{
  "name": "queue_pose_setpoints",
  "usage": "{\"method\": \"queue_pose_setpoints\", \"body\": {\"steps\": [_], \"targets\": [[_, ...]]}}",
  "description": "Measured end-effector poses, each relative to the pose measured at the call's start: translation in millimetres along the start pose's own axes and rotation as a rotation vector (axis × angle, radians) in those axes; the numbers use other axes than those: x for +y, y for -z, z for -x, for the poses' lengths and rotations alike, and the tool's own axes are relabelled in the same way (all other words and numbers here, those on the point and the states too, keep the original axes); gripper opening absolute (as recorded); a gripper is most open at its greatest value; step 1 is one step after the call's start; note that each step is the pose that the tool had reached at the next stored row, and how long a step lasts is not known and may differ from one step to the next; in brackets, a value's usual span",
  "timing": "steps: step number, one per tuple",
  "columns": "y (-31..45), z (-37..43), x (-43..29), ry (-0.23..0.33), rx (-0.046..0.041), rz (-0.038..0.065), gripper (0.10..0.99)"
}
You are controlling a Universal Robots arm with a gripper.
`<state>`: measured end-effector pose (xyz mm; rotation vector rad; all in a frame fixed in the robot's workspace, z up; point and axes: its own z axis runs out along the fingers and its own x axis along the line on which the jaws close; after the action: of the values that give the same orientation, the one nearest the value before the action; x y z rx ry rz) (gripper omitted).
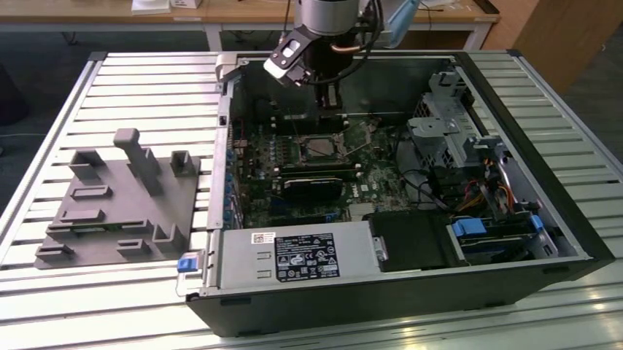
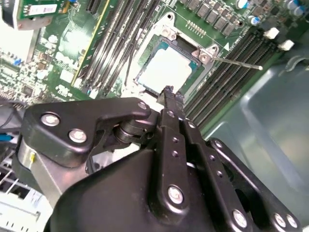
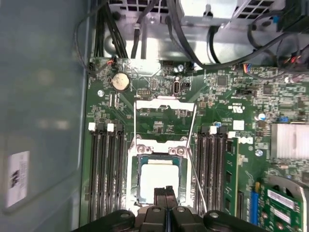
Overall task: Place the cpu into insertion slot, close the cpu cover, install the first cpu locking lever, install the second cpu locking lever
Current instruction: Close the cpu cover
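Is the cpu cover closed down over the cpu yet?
No: in the first wrist view the cpu cover lies swung open, and the pale face of the cpu is fully uncovered.

Robotics lab or workshop test cell. The work surface is a table of ribbed aluminium profiles [image 1: 127, 80], the usual bench rig. A desktop computer case [image 1: 389, 306] lies open on its side on the table, with its green circuit board [image 3: 159, 116] and cables [image 3: 111, 29] exposed. A grey moulded parts holder [image 1: 117, 204] sits beside the case at the exterior view's left. A robot arm [image 1: 331, 14] hangs over the case. Wooden desks [image 1: 253, 13] stand behind.
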<state>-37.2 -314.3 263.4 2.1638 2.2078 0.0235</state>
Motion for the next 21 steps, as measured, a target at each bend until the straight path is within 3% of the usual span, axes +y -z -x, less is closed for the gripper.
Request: {"method": "queue_pose_setpoints", "body": {"steps": [7,8,9,11,12,21], "targets": [[-0.2,9.1,-0.2,0.000,0.0006,0.000,0.106],[-0.3,10.6,-0.2,-0.001,0.0042,0.000,0.106],[-0.5,11.6,0.1,-0.001,0.0152,0.000,0.106],[-1.0,12.5,1.6,-0.003,0.0484,0.001,0.106],[-1.2,12.6,3.6,-0.003,0.0560,0.000,0.106],[-4.0,12.9,23.1,-0.002,0.0538,0.000,0.106]]}}
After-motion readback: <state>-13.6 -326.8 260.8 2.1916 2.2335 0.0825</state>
